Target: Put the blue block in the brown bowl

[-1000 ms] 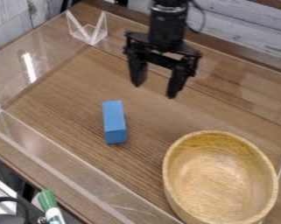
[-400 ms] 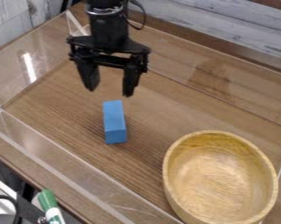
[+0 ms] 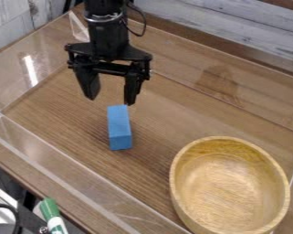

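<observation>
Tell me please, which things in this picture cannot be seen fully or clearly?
- Black robot gripper, camera view: open above the small bright-blue rectangular block; its arm is cut off by the top edge.
- Round light wooden bowl: its lower rim is cut off by the bottom edge.
- Green-and-white object at the bottom left: cut off by the edge, too small to identify.

block (image 3: 120,126) lying mid-table (image 3: 222,101), gripper (image 3: 109,89) just behind and above it, bowl (image 3: 230,186) well apart at front right, empty
</observation>
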Available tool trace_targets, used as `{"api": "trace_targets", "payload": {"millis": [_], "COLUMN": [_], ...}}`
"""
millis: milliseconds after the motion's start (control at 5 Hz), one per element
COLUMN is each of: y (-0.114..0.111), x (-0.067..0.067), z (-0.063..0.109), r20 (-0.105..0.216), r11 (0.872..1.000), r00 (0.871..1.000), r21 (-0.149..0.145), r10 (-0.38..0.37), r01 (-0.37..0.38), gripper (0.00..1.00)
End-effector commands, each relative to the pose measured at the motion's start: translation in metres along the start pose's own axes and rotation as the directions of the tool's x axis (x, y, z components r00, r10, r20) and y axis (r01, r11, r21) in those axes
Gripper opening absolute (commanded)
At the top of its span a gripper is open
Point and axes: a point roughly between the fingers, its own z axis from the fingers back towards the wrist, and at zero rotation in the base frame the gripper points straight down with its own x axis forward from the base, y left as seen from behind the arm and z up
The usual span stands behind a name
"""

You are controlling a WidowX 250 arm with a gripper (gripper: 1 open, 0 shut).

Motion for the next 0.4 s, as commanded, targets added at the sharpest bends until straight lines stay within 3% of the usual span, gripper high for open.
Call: {"api": "trace_targets", "payload": {"millis": [0,200], "y": [-0.0002,-0.0005], "x": [0.0038,0.0033], "z": [0.0007,-0.0052], "r20": [0.021,0.013], "r11": [1.0,1.0], "r00": [1.0,1.0], "r21": [0.002,0.002], "r10": [0.004,0.018], "r01": [-0.004,-0.019], "gripper": [1.0,1.0]}}
